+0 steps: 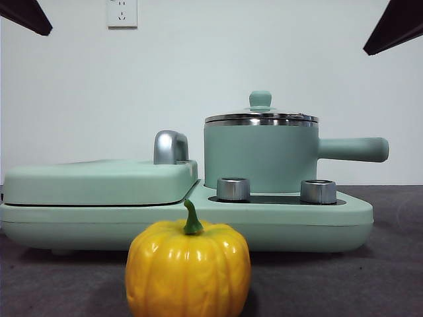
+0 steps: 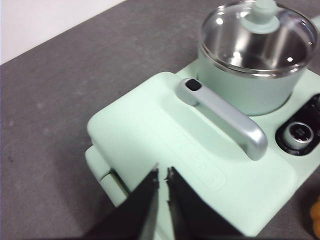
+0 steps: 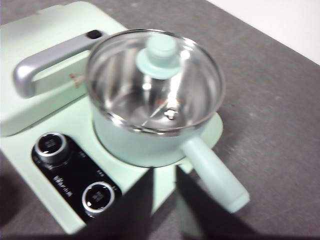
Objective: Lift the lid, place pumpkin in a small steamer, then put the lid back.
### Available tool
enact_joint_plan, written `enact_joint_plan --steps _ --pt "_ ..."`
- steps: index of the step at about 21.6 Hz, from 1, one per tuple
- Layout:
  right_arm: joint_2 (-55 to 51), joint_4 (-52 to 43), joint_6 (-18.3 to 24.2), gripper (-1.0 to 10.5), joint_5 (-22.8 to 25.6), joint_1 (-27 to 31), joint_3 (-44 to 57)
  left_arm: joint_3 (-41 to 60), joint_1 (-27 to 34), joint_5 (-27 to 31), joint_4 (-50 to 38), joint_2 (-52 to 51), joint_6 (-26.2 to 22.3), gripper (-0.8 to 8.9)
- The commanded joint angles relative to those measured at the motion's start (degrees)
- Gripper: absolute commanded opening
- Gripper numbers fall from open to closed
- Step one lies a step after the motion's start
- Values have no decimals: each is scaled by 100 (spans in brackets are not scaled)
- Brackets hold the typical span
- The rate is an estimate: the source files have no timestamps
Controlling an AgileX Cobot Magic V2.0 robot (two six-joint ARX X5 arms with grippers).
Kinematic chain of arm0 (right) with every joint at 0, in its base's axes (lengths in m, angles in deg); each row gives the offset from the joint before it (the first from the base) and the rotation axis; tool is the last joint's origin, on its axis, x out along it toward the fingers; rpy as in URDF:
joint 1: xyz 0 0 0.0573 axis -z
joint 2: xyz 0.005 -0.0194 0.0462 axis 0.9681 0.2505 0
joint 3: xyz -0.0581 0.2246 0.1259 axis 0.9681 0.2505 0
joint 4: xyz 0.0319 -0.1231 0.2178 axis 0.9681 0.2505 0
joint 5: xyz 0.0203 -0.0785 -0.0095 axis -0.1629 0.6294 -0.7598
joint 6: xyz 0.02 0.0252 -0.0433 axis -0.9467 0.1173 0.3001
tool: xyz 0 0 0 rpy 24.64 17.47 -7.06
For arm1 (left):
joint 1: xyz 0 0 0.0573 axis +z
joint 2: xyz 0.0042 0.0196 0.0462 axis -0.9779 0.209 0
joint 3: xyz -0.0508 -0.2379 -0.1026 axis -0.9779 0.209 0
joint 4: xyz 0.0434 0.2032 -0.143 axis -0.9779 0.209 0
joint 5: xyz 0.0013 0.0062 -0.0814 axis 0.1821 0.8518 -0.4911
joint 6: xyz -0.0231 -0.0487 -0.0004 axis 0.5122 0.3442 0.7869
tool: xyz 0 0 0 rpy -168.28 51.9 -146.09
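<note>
On the green cooker [image 1: 284,218] sits the small steamer [image 1: 261,158] with the lid [image 1: 261,117] on top. Through the glass it looks empty and shiny inside. Down on the bench [image 1: 370,284] in front stands the pumpkin [image 1: 188,267], its bottom cut off from view. Both arms wait up high. Left claw [image 2: 162,176] is almost together, holding nothing. Right claw [image 3: 165,172] is a little apart, blurry.
</note>
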Motion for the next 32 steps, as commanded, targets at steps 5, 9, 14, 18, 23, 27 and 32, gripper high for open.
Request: enact_joint_plan --steps 5,9,14,18,23,27,32 --pt "44 -20 61 246 22 -105 -94 -131 -118 -33 -101 31 -164 312" --pt "35 -142 -144 245 20 -103 -94 -131 -146 -33 -240 31 -173 312" --pt "28 -457 -525 245 -7 -103 -94 -131 -275 -44 -782 116 52 312" --pt "28 -813 -824 245 -9 -103 -94 -131 -474 -44 -1390 474 861 312" --pt "31 -1163 -938 245 2 -103 -94 -131 -839 -44 -2111 1078 1060 308" --pt "35 -1220 -1169 245 2 -98 -94 -131 -1213 -39 -2885 1613 1215 304" --pt "35 -1217 -1185 245 0 -98 -94 -175 -1633 -37 -3770 2236 1276 245"
